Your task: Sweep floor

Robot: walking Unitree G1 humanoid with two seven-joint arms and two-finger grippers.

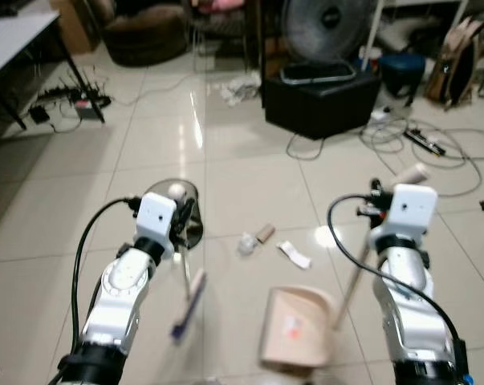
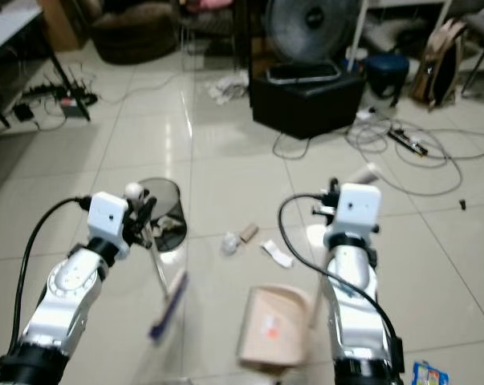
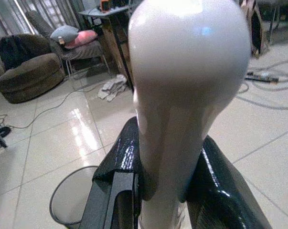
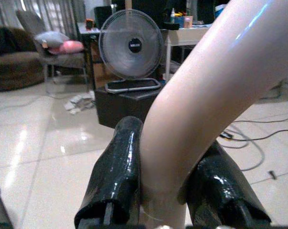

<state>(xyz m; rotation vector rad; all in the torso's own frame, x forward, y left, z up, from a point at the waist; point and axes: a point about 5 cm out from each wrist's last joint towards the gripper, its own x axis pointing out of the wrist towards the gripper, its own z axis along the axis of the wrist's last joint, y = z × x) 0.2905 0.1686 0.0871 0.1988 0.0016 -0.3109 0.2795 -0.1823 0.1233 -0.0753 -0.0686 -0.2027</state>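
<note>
Glossy pale floor tiles [image 1: 250, 152] spread before me, cables and a fan behind. My right pincer [image 4: 165, 191] clamps the beige dustpan [image 1: 296, 327] handle, my left pincer [image 3: 155, 191] the broom [image 1: 187, 298] handle. I judge I should angle short strokes toward the pan. Between them lies small litter: crumpled paper [image 1: 247, 243], a cardboard tube [image 1: 265, 233], a white scrap [image 1: 294, 254].

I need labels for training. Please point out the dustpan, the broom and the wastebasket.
dustpan [image 1: 294, 327]: left eye view, middle of its pan.
broom [image 1: 187, 305]: left eye view, brush head.
wastebasket [image 2: 168, 216]: right eye view, mesh wall.
</note>
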